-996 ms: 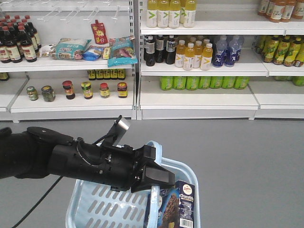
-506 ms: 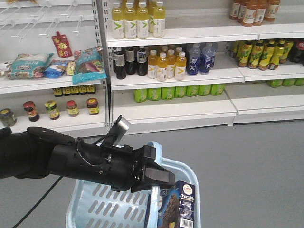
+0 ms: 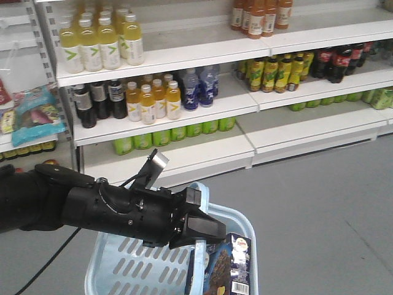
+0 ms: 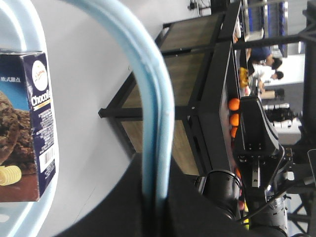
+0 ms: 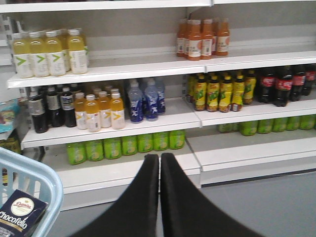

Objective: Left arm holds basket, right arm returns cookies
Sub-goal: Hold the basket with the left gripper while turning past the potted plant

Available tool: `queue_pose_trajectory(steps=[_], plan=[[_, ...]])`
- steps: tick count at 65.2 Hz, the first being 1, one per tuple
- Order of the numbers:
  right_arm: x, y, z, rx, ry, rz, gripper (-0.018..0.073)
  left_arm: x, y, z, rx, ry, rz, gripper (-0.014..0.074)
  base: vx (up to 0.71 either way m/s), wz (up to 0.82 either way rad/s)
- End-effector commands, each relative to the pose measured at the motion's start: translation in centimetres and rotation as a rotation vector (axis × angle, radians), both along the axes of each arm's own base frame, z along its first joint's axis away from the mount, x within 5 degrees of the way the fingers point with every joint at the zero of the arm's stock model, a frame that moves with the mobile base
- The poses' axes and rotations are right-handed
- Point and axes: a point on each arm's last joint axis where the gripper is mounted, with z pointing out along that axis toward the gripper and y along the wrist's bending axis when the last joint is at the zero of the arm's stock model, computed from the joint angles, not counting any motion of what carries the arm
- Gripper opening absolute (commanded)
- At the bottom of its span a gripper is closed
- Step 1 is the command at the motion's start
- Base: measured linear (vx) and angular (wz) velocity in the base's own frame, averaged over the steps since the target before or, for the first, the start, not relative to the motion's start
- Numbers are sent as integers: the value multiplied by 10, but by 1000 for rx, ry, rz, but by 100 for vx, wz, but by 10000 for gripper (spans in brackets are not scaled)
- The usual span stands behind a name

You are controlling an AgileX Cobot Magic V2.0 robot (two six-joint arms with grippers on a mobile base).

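Your left gripper (image 3: 195, 228) is clamped on the handle of the light blue basket (image 3: 132, 268), with the navy cookie carton (image 3: 232, 263) upright inside at 4 o'clock. The hold is made, but your right gripper (image 5: 159, 159), fingers together on nothing, faces the shelves (image 5: 123, 66) with the return not yet begun.

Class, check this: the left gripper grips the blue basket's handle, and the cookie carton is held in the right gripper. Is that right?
No: the carton stands in the basket; the right wrist view shows the right gripper shut, empty.
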Motion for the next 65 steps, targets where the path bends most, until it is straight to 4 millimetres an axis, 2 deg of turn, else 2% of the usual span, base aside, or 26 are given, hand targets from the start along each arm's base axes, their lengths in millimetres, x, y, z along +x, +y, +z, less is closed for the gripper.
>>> queue_pose_trajectory(steps=[1, 65], plan=[[0, 0, 8, -3, -89, 3, -8, -2, -3, 31, -126, -37, -7, -6, 26, -55], [0, 0, 8, -3, -89, 3, -8, -2, -3, 31, -126, -37, -7, -6, 19, -64]])
